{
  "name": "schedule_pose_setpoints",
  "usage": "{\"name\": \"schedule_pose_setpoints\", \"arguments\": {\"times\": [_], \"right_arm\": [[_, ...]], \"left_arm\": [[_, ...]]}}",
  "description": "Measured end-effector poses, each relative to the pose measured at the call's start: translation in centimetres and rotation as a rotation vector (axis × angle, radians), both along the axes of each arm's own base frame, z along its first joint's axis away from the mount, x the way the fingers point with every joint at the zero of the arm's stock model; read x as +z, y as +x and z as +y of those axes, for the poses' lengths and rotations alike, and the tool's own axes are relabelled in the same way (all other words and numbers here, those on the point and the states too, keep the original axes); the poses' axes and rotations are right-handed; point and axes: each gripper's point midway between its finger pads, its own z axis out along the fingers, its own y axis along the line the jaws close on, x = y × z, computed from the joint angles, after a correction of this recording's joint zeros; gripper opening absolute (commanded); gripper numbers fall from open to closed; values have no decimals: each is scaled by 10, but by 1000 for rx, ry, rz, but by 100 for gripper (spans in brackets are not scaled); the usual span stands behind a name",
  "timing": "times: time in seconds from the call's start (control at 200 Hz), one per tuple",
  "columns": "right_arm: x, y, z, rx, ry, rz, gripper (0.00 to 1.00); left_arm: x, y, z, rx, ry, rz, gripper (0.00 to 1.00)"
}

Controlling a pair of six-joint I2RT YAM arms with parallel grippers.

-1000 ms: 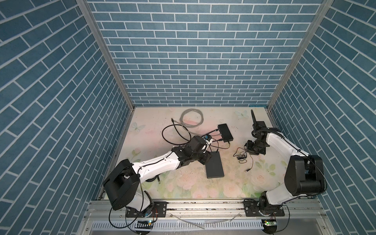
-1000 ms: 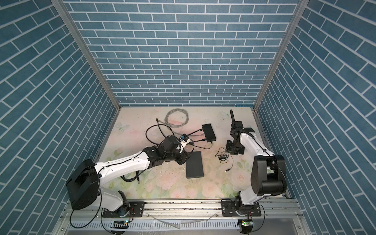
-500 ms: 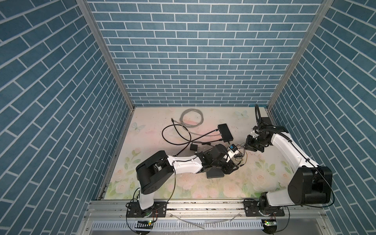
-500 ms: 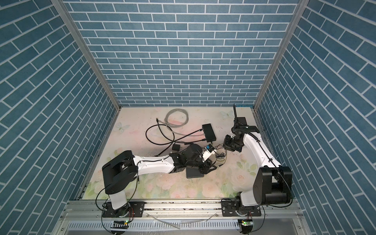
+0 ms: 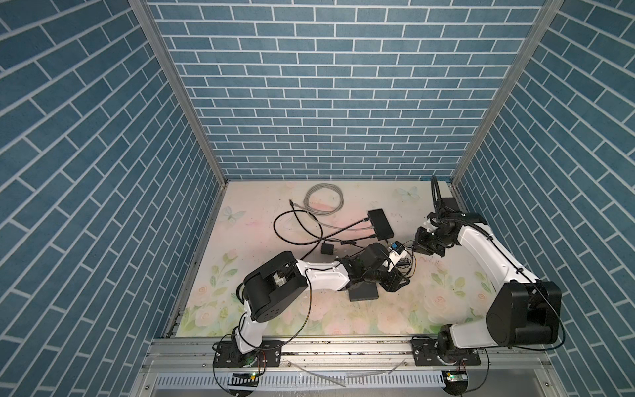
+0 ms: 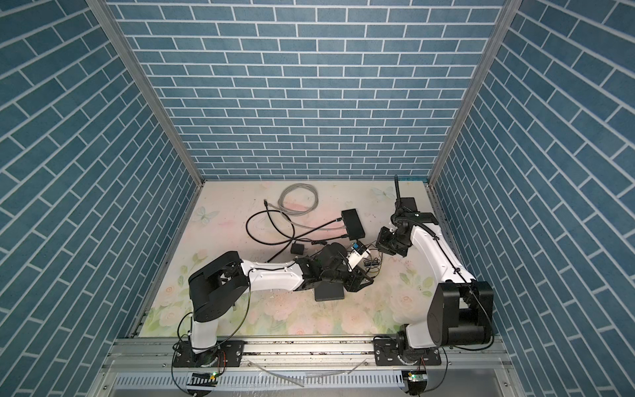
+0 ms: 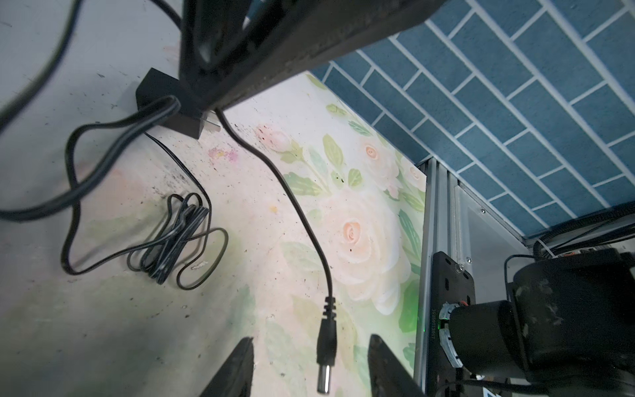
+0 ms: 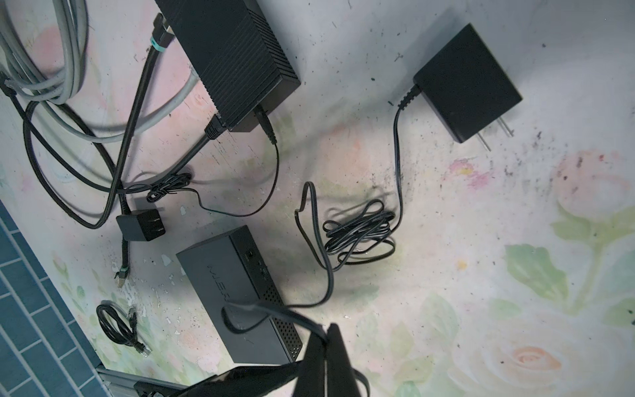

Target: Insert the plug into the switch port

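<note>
Inside the left pincer [image 7: 311,338], the plug [image 7: 326,343] lies lengthwise, tip wristward.

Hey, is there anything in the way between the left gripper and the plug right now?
Nothing visible does. In the left wrist view the plug sits in the gap of the open left gripper, with clear space on both sides. Its cable is pinched in the shut right gripper.
</note>
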Motion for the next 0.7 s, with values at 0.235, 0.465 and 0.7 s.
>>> {"name": "schedule_pose_setpoints", "arguments": {"times": [0.235, 0.465, 0.7], "right_arm": [[1, 3, 0, 0, 2, -11, 0], [2, 4, 1, 0, 9, -18, 0], [1, 6, 1, -3, 10, -20, 0]], "left_arm": [[2, 3, -5, 16, -2, 15, 36], [-3, 5, -9, 26, 0, 34, 26], [-9, 4, -9, 26, 12, 45, 27]]}}
